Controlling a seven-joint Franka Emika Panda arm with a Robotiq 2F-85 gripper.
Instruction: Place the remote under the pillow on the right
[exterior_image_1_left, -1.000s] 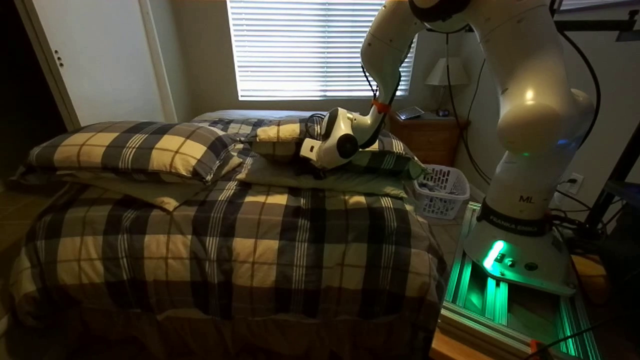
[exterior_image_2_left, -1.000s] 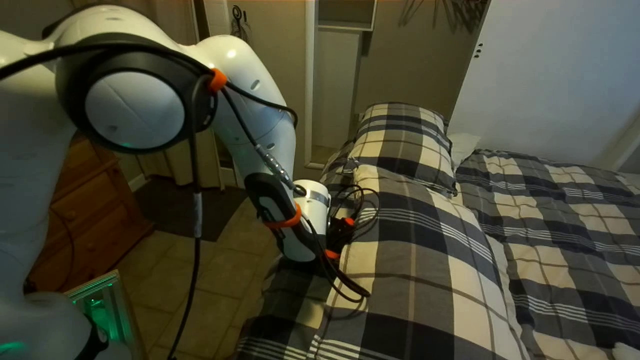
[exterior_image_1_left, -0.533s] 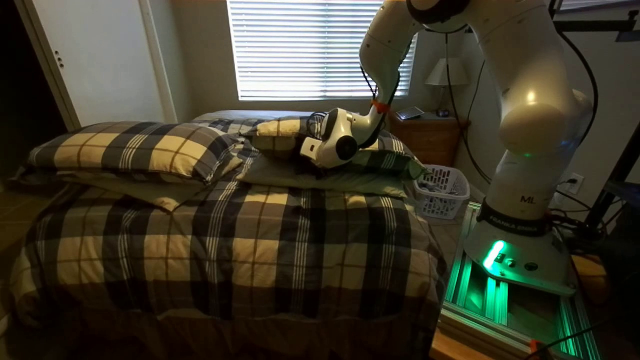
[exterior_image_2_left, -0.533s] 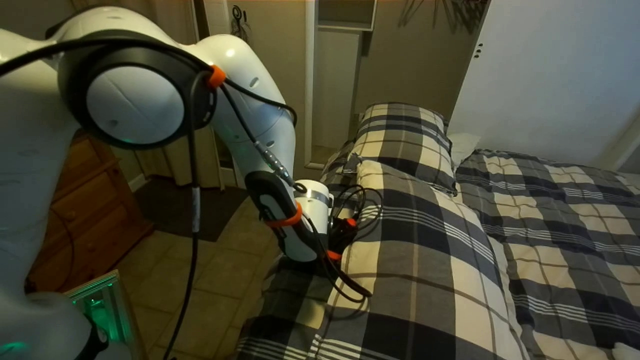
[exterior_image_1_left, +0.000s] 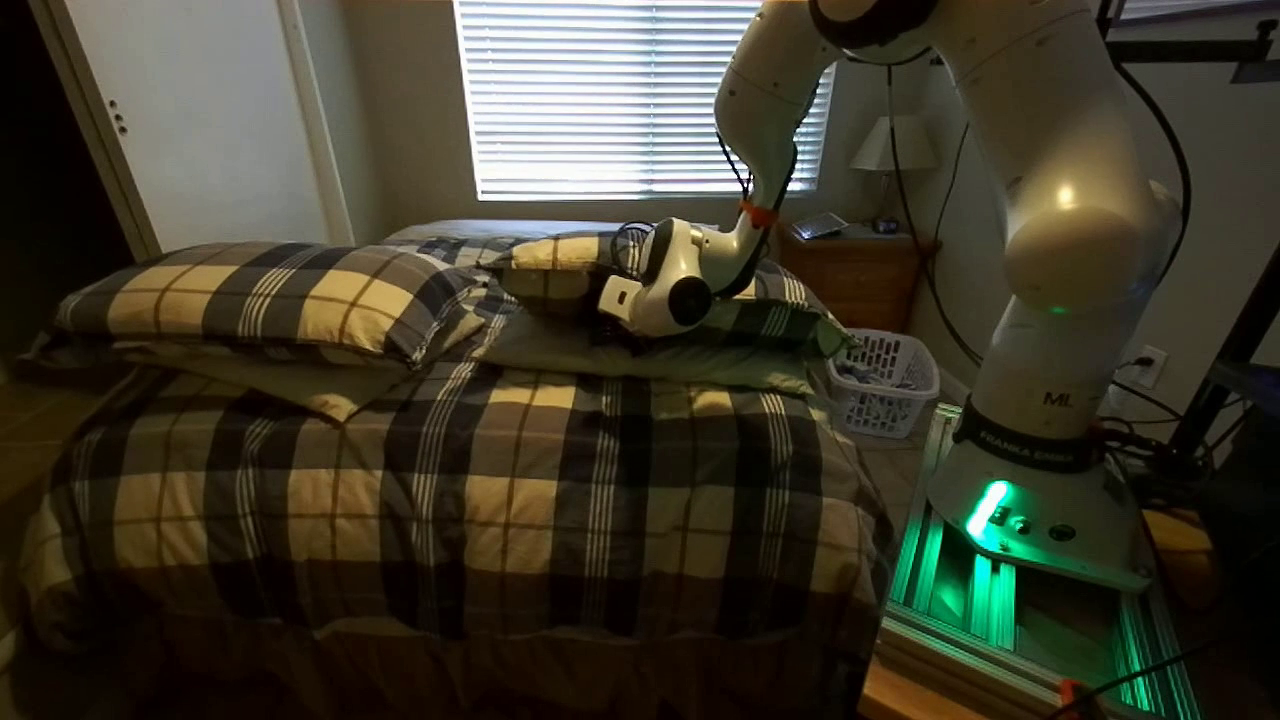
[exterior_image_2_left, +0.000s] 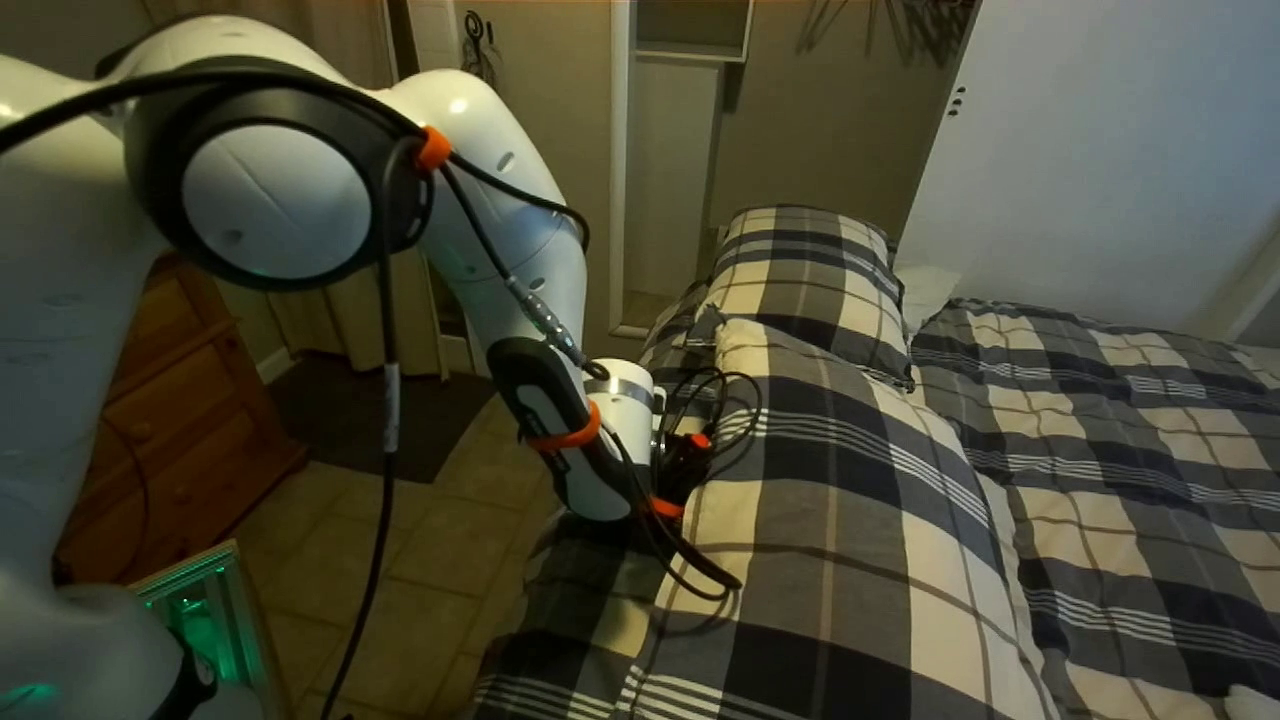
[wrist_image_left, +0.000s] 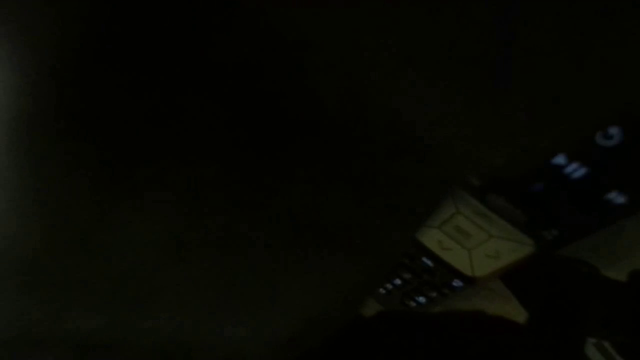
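Because the wrist view is coming out almost black, the state of the jaws is not being shown: at most they are appearing as dark shapes low in it, and I cannot tell whether they are gripping or parted. Next to those shapes the remote (wrist_image_left: 472, 235) is lying aslant, button side showing, its pale direction pad giving the surest mark. Whether the jaws are bearing it or it is resting on something, the dark is hiding. In my judgement the gloom is pointing to a spot beneath the edge of the right-hand pillow (exterior_image_2_left: 850, 540), where the task is wanting it; if so, release has probably already happened.

Above, the white wrist housing (exterior_image_1_left: 652, 298) is tilting low just beside that pillow, presumably serving to slip the remote in under the edge rather than over the top. A black cable (exterior_image_2_left: 718, 578) is looping over the pillow's side and may be snagging during any withdrawal. Farther out, the arm (exterior_image_1_left: 1050, 140) is arching over from one side, probably sparing the pillow its bulk. Beyond, the plumper plaid pillow (exterior_image_1_left: 270, 300) is resting on pale bedding (exterior_image_1_left: 325, 388), apparently uninvolved.
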